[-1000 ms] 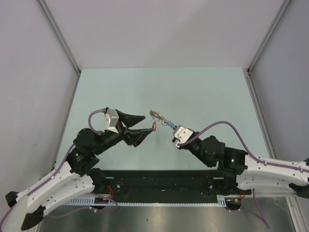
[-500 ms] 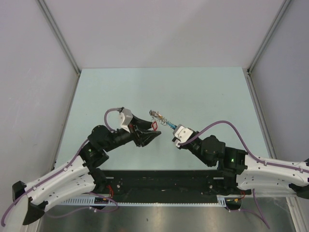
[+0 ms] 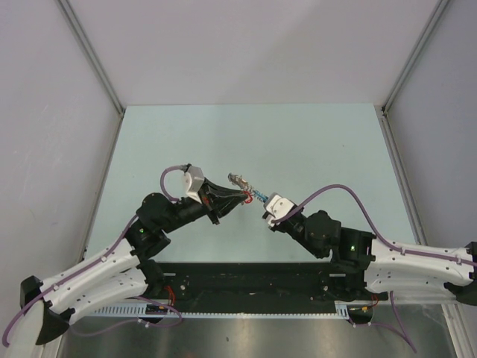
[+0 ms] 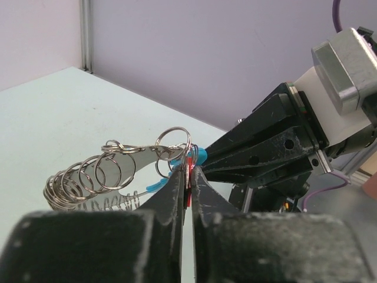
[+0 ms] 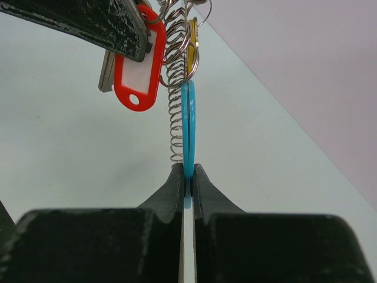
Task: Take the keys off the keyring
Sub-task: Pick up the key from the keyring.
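Observation:
The keyring (image 3: 246, 183) is a floppy loop of silvery coils and small rings (image 4: 88, 180) with a bright blue arc (image 5: 188, 118), held in the air over the table. My right gripper (image 5: 188, 174) is shut on the lower end of the blue arc; in the top view it (image 3: 261, 199) comes in from the right. The key (image 5: 137, 68) has a red head with a white label and a short silvery blade, and it hangs from the rings. My left gripper (image 4: 188, 175) is shut on the red head, reaching in from the left (image 3: 242, 196).
The pale green table (image 3: 313, 142) lies below, with grey walls on three sides. The two grippers meet nearly tip to tip over the table's near middle. A black rail (image 3: 246, 280) runs along the near edge by the arm bases.
My left gripper has swung right to the keyring and closed from wide open onto the red key head. The right gripper and keyring have shifted slightly left.

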`<state>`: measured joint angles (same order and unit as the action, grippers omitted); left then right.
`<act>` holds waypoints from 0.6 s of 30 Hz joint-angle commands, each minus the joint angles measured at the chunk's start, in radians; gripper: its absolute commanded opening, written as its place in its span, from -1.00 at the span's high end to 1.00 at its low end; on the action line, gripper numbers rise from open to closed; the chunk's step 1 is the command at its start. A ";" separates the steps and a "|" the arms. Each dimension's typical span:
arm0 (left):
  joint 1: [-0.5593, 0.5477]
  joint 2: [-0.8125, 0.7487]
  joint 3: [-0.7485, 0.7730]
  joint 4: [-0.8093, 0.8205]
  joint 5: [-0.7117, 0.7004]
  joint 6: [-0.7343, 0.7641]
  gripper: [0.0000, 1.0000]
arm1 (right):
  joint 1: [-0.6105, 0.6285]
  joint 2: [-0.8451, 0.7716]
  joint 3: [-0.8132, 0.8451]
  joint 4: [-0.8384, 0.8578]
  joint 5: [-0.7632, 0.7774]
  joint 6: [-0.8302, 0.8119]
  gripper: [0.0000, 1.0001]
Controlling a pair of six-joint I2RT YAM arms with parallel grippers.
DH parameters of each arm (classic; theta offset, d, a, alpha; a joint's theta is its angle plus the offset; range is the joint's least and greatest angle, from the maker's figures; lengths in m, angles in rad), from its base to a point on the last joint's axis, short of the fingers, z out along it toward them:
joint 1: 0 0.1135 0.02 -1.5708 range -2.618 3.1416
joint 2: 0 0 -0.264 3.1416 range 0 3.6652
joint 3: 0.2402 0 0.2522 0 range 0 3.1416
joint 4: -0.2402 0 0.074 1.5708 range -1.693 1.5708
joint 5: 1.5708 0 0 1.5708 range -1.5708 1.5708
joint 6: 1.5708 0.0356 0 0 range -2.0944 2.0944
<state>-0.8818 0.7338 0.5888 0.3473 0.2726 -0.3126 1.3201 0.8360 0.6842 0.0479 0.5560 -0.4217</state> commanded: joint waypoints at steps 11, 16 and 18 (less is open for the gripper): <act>-0.023 0.003 0.055 -0.086 -0.088 0.078 0.99 | -0.012 0.023 0.006 0.214 -0.048 0.069 1.00; -0.023 -0.036 0.062 -0.117 -0.102 0.139 0.99 | -0.032 0.005 0.006 0.158 -0.191 0.119 1.00; -0.023 -0.050 0.068 -0.123 -0.096 0.165 0.99 | -0.025 -0.003 -0.006 0.144 -0.192 0.136 0.99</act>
<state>-0.8986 0.7166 0.6037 0.2405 0.1905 -0.2249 1.2907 0.8654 0.6804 0.1314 0.4492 -0.3447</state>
